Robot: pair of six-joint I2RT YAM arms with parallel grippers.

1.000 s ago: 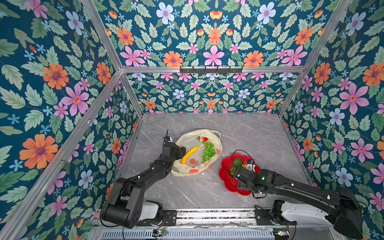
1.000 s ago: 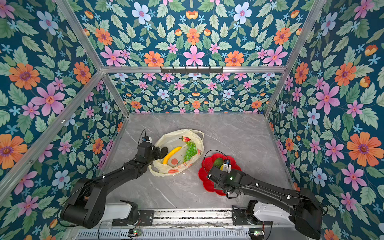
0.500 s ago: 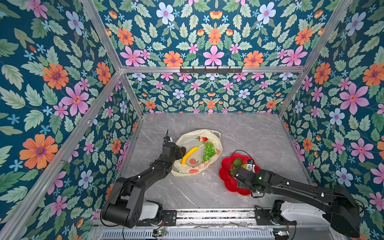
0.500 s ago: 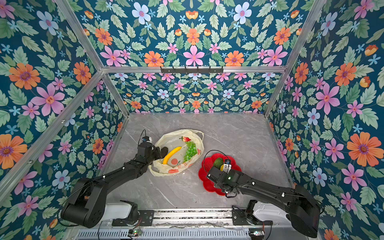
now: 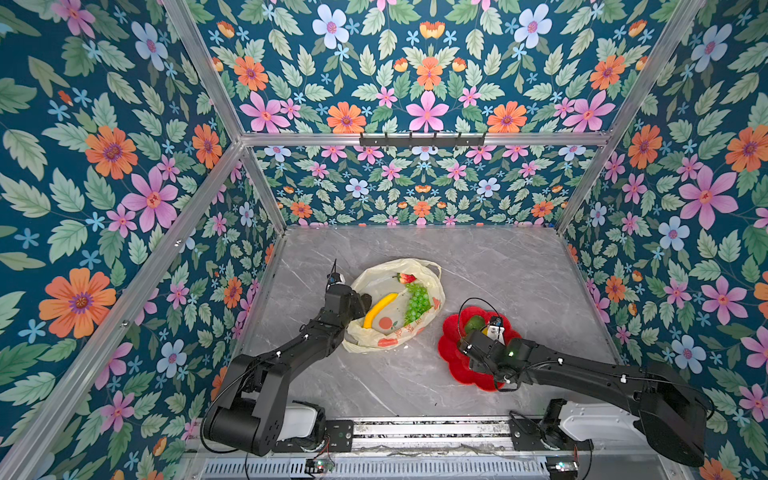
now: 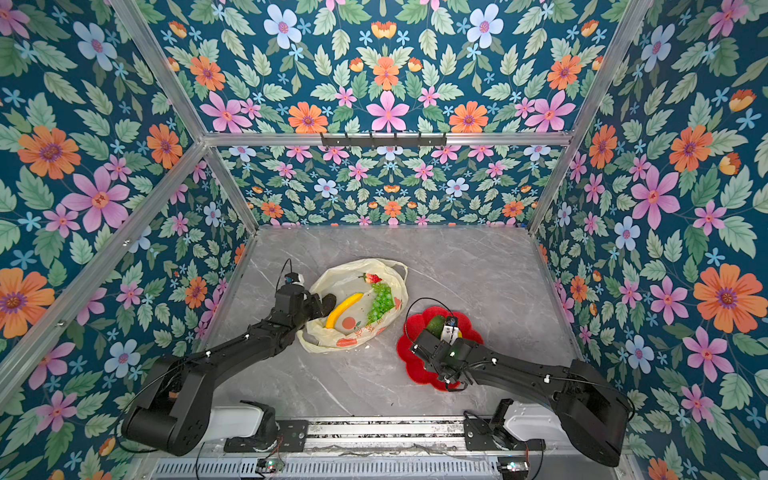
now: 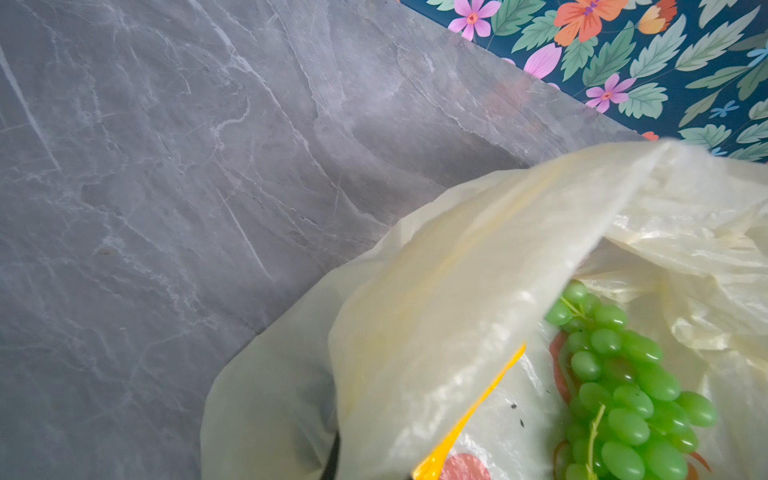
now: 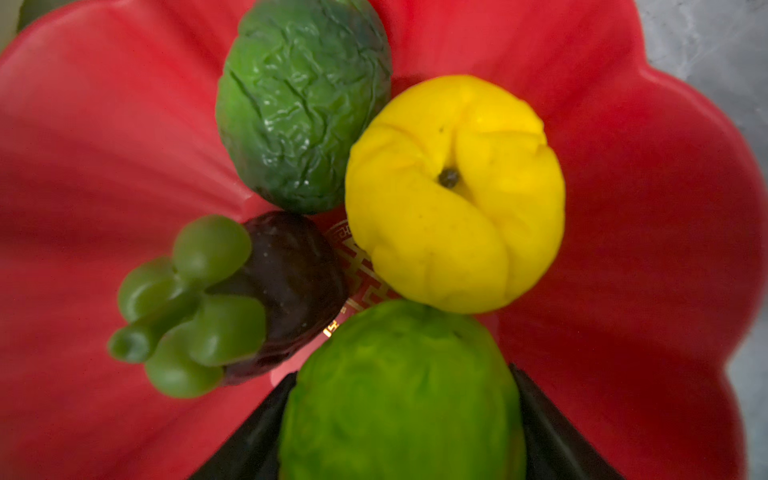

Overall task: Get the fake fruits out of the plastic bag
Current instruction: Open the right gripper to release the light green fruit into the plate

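plastic bag (image 5: 368, 340), crinkly cream-yellow, rim pinched in closed left pincer (image 5: 365, 300); right pincer (image 8: 401, 378) clamped round bumpy lime-green plastic fruit (image 8: 399, 419) over glossy red flower-shaped plate (image 8: 623, 208).

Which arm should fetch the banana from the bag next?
Probably the right. The left gripper is shut on the rim of the plastic bag, holding it open; the right gripper only needs to drop its lime-green fruit onto the red plate.

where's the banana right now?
In both top views the banana lies inside the plastic bag, left of centre, between the left claw and the green grape bunch.
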